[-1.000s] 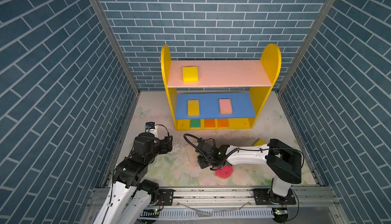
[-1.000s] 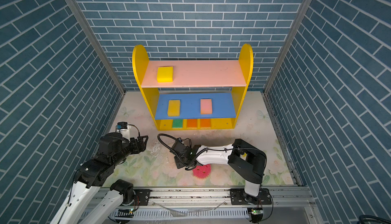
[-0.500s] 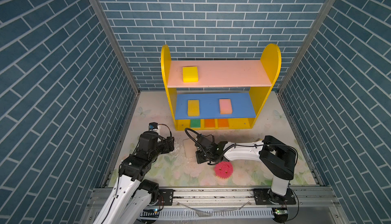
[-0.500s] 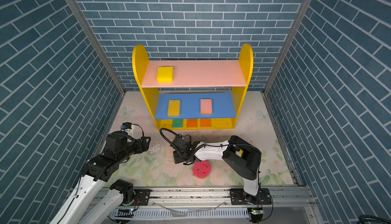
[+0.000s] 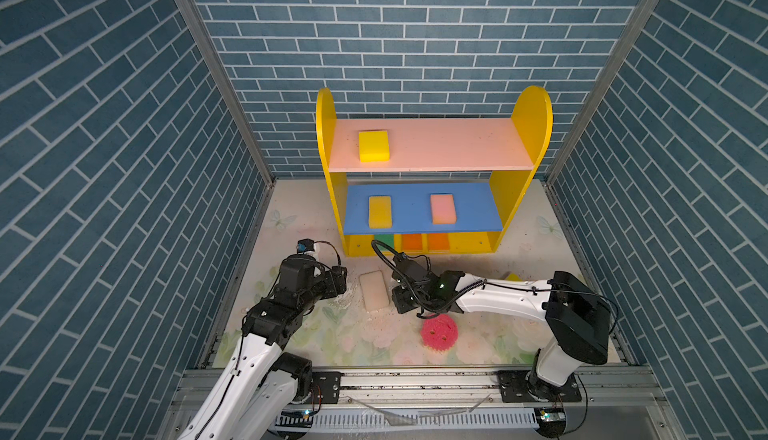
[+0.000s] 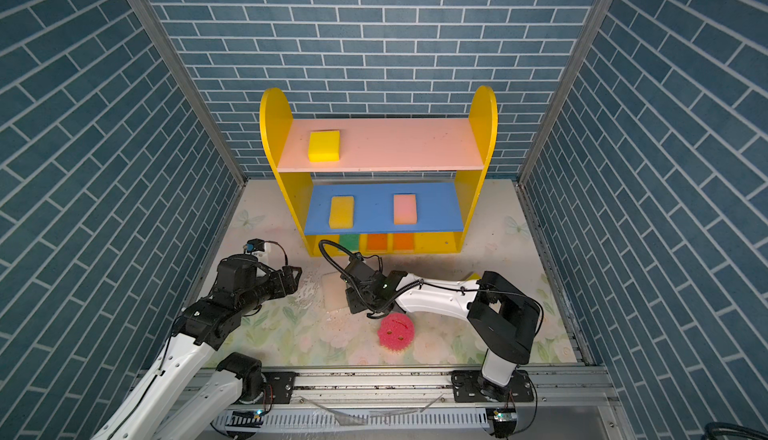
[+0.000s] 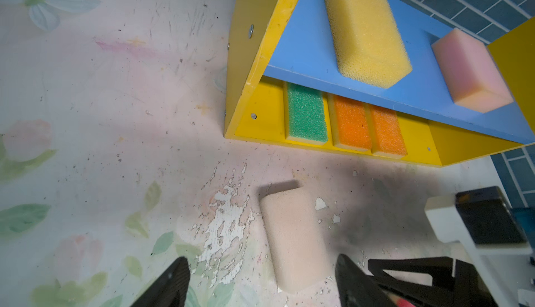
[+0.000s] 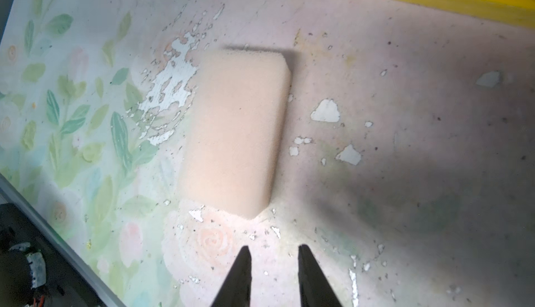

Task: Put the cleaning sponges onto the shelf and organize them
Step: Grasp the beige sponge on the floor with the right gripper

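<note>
Shelf (image 5: 534, 126) stands at the back wall (image 5: 415, 43). Top sponge (image 5: 374, 146) on its upper board (image 5: 457, 147), left end. Middle board (image 5: 473, 209): left sponge (image 5: 380, 212) and right sponge (image 5: 443, 208), apart. Row of three sponges (image 7: 351, 124) in the bottom level, left part. On the floor (image 5: 519, 251) in front I see a loose sponge (image 5: 374, 290) between my left gripper (image 7: 262, 265) and right gripper (image 8: 273, 250), near sponge (image 5: 439, 331) closer to me and rightward, last sponge (image 5: 513, 277) behind my right arm (image 5: 498, 301)

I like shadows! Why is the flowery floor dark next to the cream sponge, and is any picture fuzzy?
Left wrist view: sharp; a shadow darkens the flowery floor mat beside the cream rectangular foam sponge, likely from the right arm above. Right wrist view: hazy, soft-edged. Both top views: evenly lit, crisp.
</note>
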`<state>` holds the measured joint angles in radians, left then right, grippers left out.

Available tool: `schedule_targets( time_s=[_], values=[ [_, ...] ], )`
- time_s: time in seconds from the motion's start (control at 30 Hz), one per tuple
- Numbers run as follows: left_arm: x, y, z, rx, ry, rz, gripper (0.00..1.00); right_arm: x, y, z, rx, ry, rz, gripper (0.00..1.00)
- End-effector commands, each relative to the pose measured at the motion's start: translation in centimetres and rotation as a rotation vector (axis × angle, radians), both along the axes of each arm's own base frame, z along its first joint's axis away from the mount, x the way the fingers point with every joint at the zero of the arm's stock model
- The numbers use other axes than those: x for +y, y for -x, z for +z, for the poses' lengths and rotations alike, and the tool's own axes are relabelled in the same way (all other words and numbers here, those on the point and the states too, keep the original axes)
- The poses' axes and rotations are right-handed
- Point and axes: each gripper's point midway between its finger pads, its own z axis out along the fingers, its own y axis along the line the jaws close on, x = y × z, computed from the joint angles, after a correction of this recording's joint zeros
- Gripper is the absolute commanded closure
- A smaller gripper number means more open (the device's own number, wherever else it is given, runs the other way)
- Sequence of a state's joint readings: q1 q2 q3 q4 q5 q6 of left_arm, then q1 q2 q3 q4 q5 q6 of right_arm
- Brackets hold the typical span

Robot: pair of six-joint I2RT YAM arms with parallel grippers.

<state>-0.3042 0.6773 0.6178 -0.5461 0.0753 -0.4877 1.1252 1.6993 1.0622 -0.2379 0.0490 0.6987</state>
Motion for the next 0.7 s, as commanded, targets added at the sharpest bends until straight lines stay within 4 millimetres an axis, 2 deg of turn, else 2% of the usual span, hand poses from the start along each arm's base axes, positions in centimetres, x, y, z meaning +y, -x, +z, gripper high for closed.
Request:
schedule_targets(
  time_s=[0.0,0.1,0.2,0.27,0.33,0.4,0.47,0.53,0.67],
  values=[
    [-0.1,-0.1,-0.3,0.003,0.032,0.011,0.2,1.5,-1.6,-0.1,-0.003,-0.03,-0.005,0.68],
    [-0.1,0.0,-0.7,0.017,0.03,0.014,0.2,3.2,-2.3,-0.5,0.013,-0.049,0.006,0.68],
    [-0.1,0.0,-0.5,0.016,0.027,0.011,0.2,4.9,-2.1,-1.1,0.047,-0.084,0.033,0.68],
    [0.1,0.0,-0.5,0.013,0.022,0.017,0.2,5.4,-2.0,-1.7,0.066,-0.085,0.032,0.68],
    [0.1,0.0,-0.5,0.013,0.022,0.019,0.2,5.4,-2.0,-2.2,0.08,-0.079,0.018,0.69],
    [0.0,0.0,-0.4,0.012,0.023,0.014,0.2,5.0,-2.0,-2.6,0.084,-0.071,-0.005,0.75],
    [0.1,0.0,-0.6,0.016,0.017,0.012,0.2,4.5,-1.9,-3.1,0.09,-0.057,-0.017,0.84],
    [0.0,-0.1,-0.6,0.018,0.02,0.011,0.2,4.2,-1.8,-3.2,0.093,-0.04,-0.022,0.97],
    [-0.3,-0.4,-0.6,0.02,0.031,-0.001,0.2,3.3,-1.7,-2.0,0.072,-0.036,-0.016,1.0]
  ],
)
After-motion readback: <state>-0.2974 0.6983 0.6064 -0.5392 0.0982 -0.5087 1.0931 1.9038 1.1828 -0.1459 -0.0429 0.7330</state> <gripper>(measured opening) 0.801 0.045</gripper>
